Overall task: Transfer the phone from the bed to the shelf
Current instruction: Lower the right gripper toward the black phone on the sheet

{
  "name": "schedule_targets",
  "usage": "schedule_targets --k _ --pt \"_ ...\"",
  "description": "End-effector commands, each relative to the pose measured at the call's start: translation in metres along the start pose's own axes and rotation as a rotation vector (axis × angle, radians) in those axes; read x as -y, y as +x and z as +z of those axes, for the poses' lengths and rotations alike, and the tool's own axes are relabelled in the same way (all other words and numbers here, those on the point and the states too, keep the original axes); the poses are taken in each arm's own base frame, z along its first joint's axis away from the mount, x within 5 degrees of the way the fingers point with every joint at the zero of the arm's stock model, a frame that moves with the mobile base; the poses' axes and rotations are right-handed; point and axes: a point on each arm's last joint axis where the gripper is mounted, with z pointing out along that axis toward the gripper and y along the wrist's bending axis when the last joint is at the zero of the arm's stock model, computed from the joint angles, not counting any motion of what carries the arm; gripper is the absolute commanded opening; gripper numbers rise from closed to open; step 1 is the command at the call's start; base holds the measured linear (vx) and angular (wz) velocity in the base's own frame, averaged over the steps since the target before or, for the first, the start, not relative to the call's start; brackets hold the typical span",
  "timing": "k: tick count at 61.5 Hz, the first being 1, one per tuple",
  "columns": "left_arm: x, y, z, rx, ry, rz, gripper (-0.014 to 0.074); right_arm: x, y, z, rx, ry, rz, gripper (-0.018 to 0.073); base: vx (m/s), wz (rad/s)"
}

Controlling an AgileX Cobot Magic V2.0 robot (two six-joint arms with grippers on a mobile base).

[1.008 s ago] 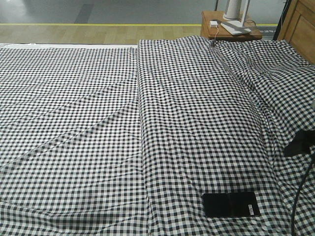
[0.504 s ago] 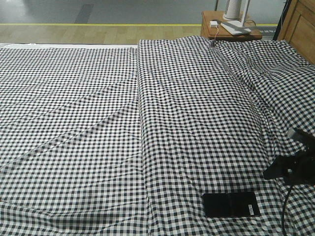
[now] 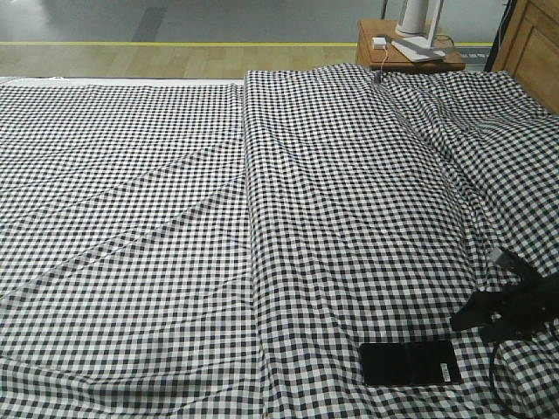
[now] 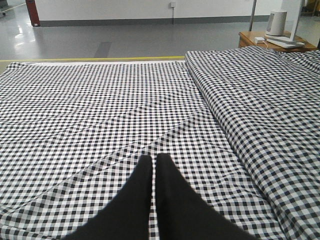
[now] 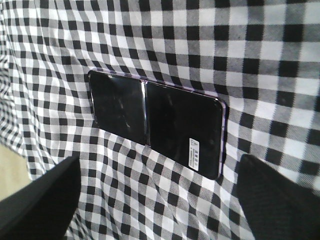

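Observation:
The phone (image 3: 410,363) is a glossy black slab with a small white sticker. It lies flat on the black-and-white checked bed (image 3: 175,218) near the front right. In the right wrist view the phone (image 5: 155,122) lies just ahead of my right gripper (image 5: 157,167), which is open with its black fingers (image 5: 45,200) wide apart and nothing between them. From the front, the right gripper (image 3: 476,323) hovers just right of the phone and a little behind it. My left gripper (image 4: 154,159) is shut and empty above the bed (image 4: 100,100). The shelf is out of view.
A small brown nightstand (image 3: 410,52) with white devices stands beyond the bed's far right corner. A wooden panel (image 3: 533,44) rises at the far right edge. A long raised fold (image 3: 249,218) runs down the bed's middle. The floor (image 3: 175,35) lies beyond.
The right gripper has come down and to the left across the right side of the bed, ending close beside the phone. The phone and the left gripper have not moved.

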Motion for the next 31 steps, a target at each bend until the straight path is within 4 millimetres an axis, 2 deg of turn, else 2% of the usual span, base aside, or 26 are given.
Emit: schedule_targets --k 1,31 --pt "-0.001 -0.006 0.000 0.077 -0.010 -0.013 0.0001 -0.009 -0.011 -0.015 0.029 -0.040 -0.030 0.0594 0.00 0.00" --pt "-0.001 -0.006 0.000 0.077 -0.010 -0.013 0.0001 0.016 -0.010 0.018 0.005 -0.077 -0.017 0.0594 0.00 0.00"
